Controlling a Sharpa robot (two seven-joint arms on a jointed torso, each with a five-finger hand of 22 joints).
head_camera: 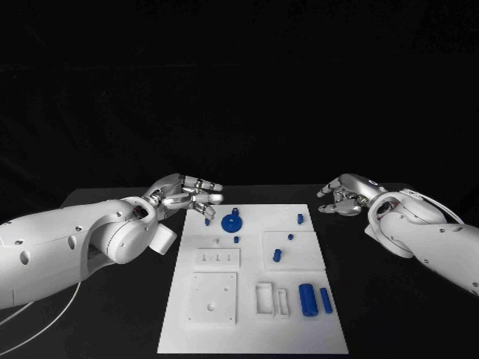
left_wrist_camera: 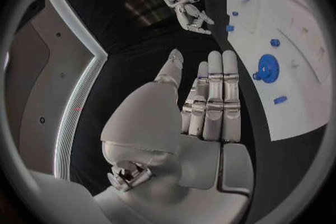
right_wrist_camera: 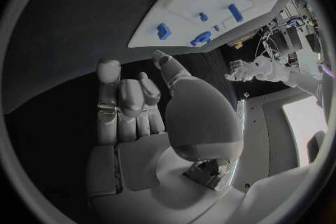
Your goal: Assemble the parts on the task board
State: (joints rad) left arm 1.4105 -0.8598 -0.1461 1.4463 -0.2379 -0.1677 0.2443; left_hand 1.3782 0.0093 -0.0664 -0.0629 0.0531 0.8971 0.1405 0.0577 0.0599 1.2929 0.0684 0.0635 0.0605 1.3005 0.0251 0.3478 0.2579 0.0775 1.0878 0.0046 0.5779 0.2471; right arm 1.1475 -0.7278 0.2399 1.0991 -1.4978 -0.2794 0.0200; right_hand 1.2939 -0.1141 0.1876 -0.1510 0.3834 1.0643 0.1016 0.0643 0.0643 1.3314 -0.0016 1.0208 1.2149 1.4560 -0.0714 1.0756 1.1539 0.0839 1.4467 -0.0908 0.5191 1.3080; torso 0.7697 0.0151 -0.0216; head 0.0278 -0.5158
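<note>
Both the left hand point(head_camera: 185, 196) and right hand point(head_camera: 346, 193) are hovering empty, fingers apart, flanking the task board point(head_camera: 304, 329); the left should be descending squarely onto the blue round part point(head_camera: 232, 221) lying near the board's far edge

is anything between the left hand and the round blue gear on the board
Nothing visible. The left hand hovers open at the task board's far left corner; the round blue gear lies just beside it, with only a small blue peg near that path.

Dim, dark surroundings; the white task board point(head_camera: 251, 299) stands out brightly against the black tabletop point(head_camera: 110, 202). Shadows are soft. Both wrist views bend straight edges strongly toward their dark circular rims, where detail blurs
</note>
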